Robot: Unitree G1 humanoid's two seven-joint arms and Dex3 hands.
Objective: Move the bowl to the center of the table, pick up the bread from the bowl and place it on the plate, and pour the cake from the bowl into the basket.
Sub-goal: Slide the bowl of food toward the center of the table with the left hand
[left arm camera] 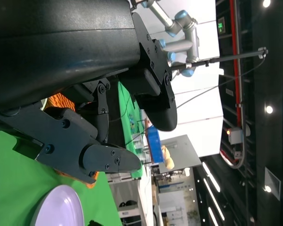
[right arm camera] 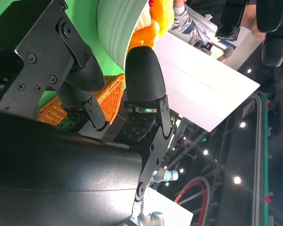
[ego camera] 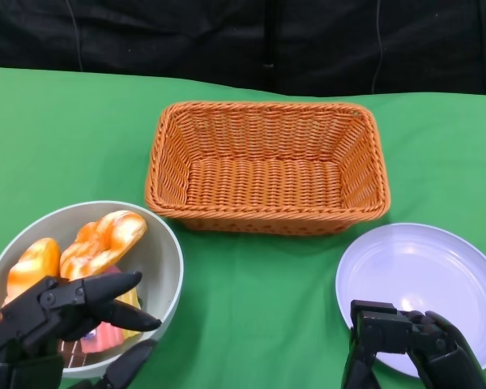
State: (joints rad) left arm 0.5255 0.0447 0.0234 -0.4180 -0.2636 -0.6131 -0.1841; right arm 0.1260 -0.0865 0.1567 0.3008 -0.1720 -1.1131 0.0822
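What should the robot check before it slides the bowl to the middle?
1. Bowl still at the table's near left, not the middle: not ok.
2. Left hand over the bowl, fingers apart; firm hold on the rim: not ok.
3. Bread and cake inside the bowl: ok.
4. Green cloth between bowl and plate free of objects: ok.
5. Basket empty, ready for cake: ok.
6. Right hand holds nothing, over the plate's near edge: ok.

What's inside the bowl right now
The bowl holds golden bread in two pieces and a pink-and-yellow cake and a brown one. The left hand hovers over it, hiding part of the cake.
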